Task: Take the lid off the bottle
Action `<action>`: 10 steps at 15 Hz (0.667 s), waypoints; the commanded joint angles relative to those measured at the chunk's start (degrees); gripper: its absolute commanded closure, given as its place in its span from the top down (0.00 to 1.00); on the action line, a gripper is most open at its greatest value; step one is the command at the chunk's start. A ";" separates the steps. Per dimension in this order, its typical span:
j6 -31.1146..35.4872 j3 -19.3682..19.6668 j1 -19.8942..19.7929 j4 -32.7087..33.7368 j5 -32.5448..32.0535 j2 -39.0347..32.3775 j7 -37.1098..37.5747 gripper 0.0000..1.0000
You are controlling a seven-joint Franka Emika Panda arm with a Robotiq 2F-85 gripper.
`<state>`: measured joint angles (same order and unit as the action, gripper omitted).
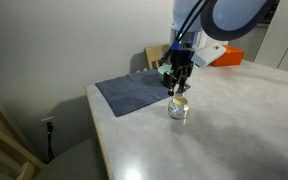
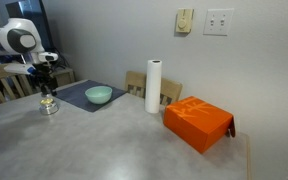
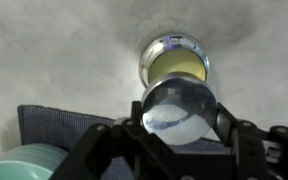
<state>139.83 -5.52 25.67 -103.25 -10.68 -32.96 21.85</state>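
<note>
The small, flat, round silvery-clear lid is clamped between the dark jaws, just above the squat, glassy silvery-grey bottle, whose round mouth is uncovered. The bottle is stood on the mottled grey worktop, near a ribbed grey cloth.

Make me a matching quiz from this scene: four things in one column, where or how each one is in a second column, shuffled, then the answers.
Things
1. lid
2. bottle
3. teal bowl
4. paper towel roll

Places or states
A. sitting on the grey-blue cloth
B. white, standing upright
C. pinched in the gripper
D. open, on the bare tabletop below the gripper

Pairs: 1-C, 2-D, 3-A, 4-B
</note>
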 commanded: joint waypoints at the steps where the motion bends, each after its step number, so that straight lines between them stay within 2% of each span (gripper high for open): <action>1: 1.53 2.31 1.13 -5.06 -3.64 5.51 2.71 0.44; 5: 4.25 3.59 -0.43 -10.09 -6.04 9.82 5.04 0.44; 10: 11.32 5.53 -4.09 -17.30 -5.34 12.22 5.36 0.44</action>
<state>146.57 -0.81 23.71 -114.73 -15.38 -23.21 26.21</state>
